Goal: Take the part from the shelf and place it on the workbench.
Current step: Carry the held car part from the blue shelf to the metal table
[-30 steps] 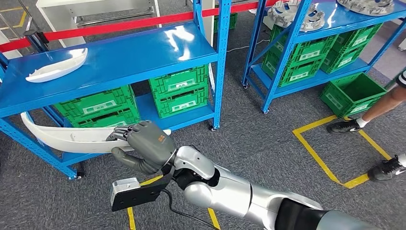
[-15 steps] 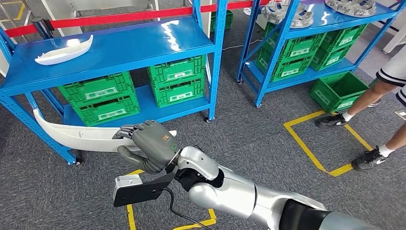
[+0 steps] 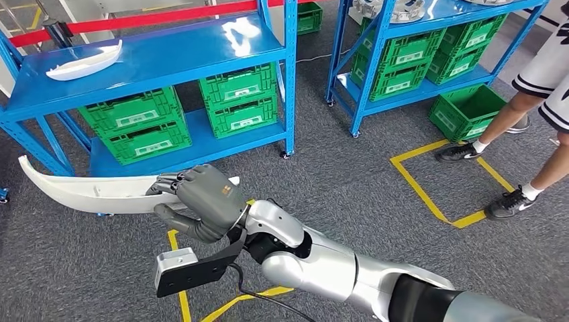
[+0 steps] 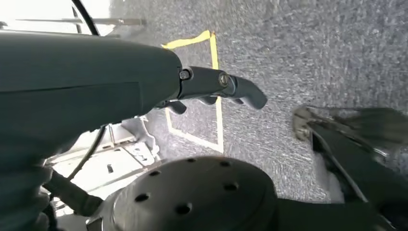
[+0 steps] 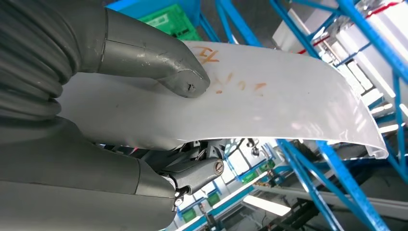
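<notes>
Right hand [image 3: 201,201] grips the white part [image 3: 87,191] near the blue shelf [image 3: 154,67]; left hand [image 4: 211,86] holds nothing.

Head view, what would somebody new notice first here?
Probably the long curved white part, gripped by the right hand and held out over the grey carpet in front of the blue shelf. Next, a smaller white part lying on that shelf's top board, and a person's legs by the yellow floor marking at right.

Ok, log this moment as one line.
right hand: grips long white part | part: off blue shelf, above carpet | left hand: empty
</notes>
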Robot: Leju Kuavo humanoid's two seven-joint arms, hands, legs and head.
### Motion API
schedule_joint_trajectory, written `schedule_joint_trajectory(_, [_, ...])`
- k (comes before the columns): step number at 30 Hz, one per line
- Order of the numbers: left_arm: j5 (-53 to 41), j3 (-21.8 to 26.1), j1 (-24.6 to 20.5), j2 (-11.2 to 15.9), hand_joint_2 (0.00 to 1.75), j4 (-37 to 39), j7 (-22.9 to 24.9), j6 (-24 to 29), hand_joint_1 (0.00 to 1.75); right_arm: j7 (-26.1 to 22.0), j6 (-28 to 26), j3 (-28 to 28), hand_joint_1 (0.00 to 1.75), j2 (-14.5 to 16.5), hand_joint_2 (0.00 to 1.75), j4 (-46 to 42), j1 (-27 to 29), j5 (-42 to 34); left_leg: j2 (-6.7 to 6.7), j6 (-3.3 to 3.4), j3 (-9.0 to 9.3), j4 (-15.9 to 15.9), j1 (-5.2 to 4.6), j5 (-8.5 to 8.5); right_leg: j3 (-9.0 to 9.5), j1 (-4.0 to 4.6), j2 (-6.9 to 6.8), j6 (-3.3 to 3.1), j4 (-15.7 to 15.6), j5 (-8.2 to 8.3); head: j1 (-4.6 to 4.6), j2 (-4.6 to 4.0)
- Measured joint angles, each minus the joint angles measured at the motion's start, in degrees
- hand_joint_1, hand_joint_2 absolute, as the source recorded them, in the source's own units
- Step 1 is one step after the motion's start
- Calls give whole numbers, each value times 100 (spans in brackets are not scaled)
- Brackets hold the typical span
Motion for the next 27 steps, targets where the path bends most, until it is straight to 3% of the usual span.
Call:
schedule_joint_trajectory(1, [24,32,5,-8,175,-2,-162,-25,0,-21,9,3,175,19,175,36,-34,5,63,-8,291,-327,5,42,-103,4,-21,25,45,58,0,0])
schedule_joint_trajectory(3, [49,76,-6,-21,175,-9,-381,-54,0,-68,26,8,175,44,175,104,-124,6,184,48,853,-1149,-15,-256,-233,16,-86,86,144,139,6,0])
schedule_joint_trajectory(4, [56,94,-15,-29,175,-11,-417,-48,0,-91,34,10,175,57,175,139,-163,4,205,107,1001,-1422,-33,-412,-258,20,-127,121,169,179,11,0])
schedule_joint_trajectory(5, [58,114,-19,-33,175,-12,-433,-35,0,-109,38,11,175,74,175,179,-196,3,180,182,1028,-1548,-49,-472,-269,14,-176,159,173,224,17,1])
schedule_joint_trajectory(7, [47,150,0,-43,175,-8,-433,-3,0,-124,43,17,175,110,175,260,-236,9,110,303,948,-1540,-50,-383,-298,-15,-179,246,225,206,21,1])
schedule_joint_trajectory(9, [16,165,26,-49,175,-4,-416,24,0,-124,44,27,175,124,175,319,-255,18,46,377,853,-1541,-41,-262,-466,-37,-59,320,664,-144,24,0])
schedule_joint_trajectory(11, [-10,167,35,-61,175,-2,-404,37,0,-122,44,44,175,126,175,366,-256,30,-42,401,725,-1528,-51,-146,-736,-37,30,344,1444,-623,25,0])
schedule_joint_trajectory(12, [-16,167,39,-69,175,-1,-399,38,0,-122,44,53,175,127,175,387,-252,37,-97,401,660,-1517,-58,-92,-805,-33,43,339,1726,-759,25,0])
schedule_joint_trajectory(13, [-20,167,45,-73,175,0,-394,38,0,-122,43,63,175,127,175,405,-248,44,-152,396,599,-1506,-64,-47,-769,-28,51,321,1810,-789,25,0])
schedule_joint_trajectory(14, [-22,167,52,-74,175,1,-391,39,0,-124,41,70,175,127,175,416,-246,53,-209,389,550,-1496,-71,-10,-606,-16,70,291,1652,-716,26,0])
schedule_joint_trajectory(15, [-22,168,58,-75,175,1,-388,40,0,-127,38,74,175,127,175,424,-247,61,-267,380,516,-1489,-78,18,-336,-2,120,245,1287,-577,26,0])
schedule_joint_trajectory(17, [-23,171,55,-94,175,1,-388,46,0,-154,25,81,175,127,175,438,-264,71,-364,350,465,-1483,-77,65,194,22,326,122,468,-403,19,0])
schedule_joint_trajectory(18, [-23,172,49,-103,175,1,-384,50,0,-171,16,83,175,127,175,451,-279,72,-406,322,441,-1485,-63,88,339,36,400,78,217,-376,25,1])
schedule_joint_trajectory(19, [-28,173,47,-114,175,0,-371,55,0,-186,9,86,175,127,175,468,-299,71,-446,290,418,-1490,-43,110,388,50,433,50,111,-392,30,1])
schedule_joint_trajectory(21, [-52,173,49,-114,175,2,-322,72,0,-202,-1,92,175,138,175,500,-348,70,-527,218,382,-1517,-25,150,404,53,336,31,42,-348,47,1])
schedule_joint_trajectory(22, [-73,173,52,-112,175,3,-293,81,0,-207,-5,94,175,150,175,510,-371,69,-506,190,357,-1495,-35,134,423,33,277,16,-14,-317,43,0])
schedule_joint_trajectory(24, [-109,173,42,-99,175,5,-242,96,0,-210,-18,97,175,174,175,522,-404,69,-334,136,185,-1173,-55,-81,451,-12,143,-14,-114,-255,26,0])
schedule_joint_trajectory(25, [-121,173,35,-96,175,6,-223,97,0,-203,-25,98,175,180,175,535,-406,68,-221,108,31,-849,-49,-266,447,-10,76,-27,-124,-245,18,0])
schedule_joint_trajectory(27, [-128,173,27,-86,175,6,-185,97,0,-185,-35,100,175,182,175,567,-383,68,-117,48,-268,-191,-24,-559,409,-6,-66,-32,-99,-242,12,0])
